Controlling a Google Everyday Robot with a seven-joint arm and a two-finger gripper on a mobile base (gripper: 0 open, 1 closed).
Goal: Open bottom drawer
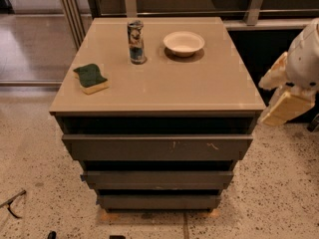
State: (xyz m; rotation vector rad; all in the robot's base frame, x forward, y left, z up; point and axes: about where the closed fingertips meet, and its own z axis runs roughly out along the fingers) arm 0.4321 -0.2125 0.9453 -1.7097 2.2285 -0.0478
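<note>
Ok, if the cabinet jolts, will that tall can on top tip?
Possibly: the can is tall and narrow, upright on the smooth cabinet top, so a jolt could topple it; then it would likely roll. The gripper hangs beside that top, apart from it.

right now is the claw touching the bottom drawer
Apart. The camera view shows the claw right of the cabinet, beside its top, far from the bottom drawer near the floor.
</note>
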